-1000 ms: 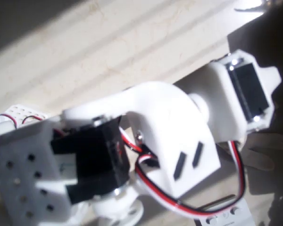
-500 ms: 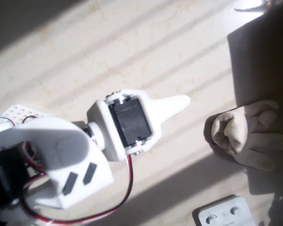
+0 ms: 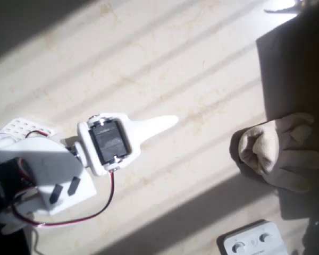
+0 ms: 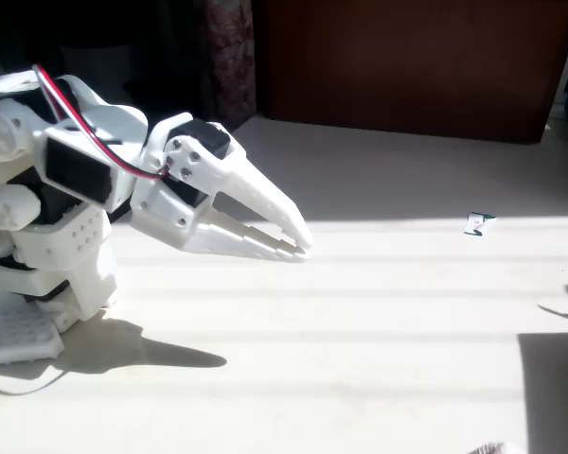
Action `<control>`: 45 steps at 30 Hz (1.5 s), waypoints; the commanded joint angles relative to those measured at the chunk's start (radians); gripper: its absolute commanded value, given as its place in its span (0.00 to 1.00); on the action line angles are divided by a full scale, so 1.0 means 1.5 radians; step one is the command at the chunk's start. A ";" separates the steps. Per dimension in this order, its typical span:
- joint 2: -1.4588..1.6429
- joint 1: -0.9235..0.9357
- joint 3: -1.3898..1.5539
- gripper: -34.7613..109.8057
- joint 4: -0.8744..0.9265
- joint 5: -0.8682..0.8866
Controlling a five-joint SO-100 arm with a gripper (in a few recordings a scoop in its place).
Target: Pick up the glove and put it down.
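Sunlit table [image 3: 165, 64], gripper [image 3: 167, 123] retreated from glove [image 3: 274, 151]

glove [image 3: 271, 154]: 1 | white button box [image 3: 252, 241]: 1 | small card [image 4: 477, 224]: 1

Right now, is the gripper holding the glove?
No: in the overhead view the glove lies on the table, well apart from the empty gripper.

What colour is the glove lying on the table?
Off-white to beige, plain wrinkled fabric with no pattern; the glove shows best in the overhead view.
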 commanded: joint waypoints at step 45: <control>0.043 0.003 0.010 0.25 0.380 0.003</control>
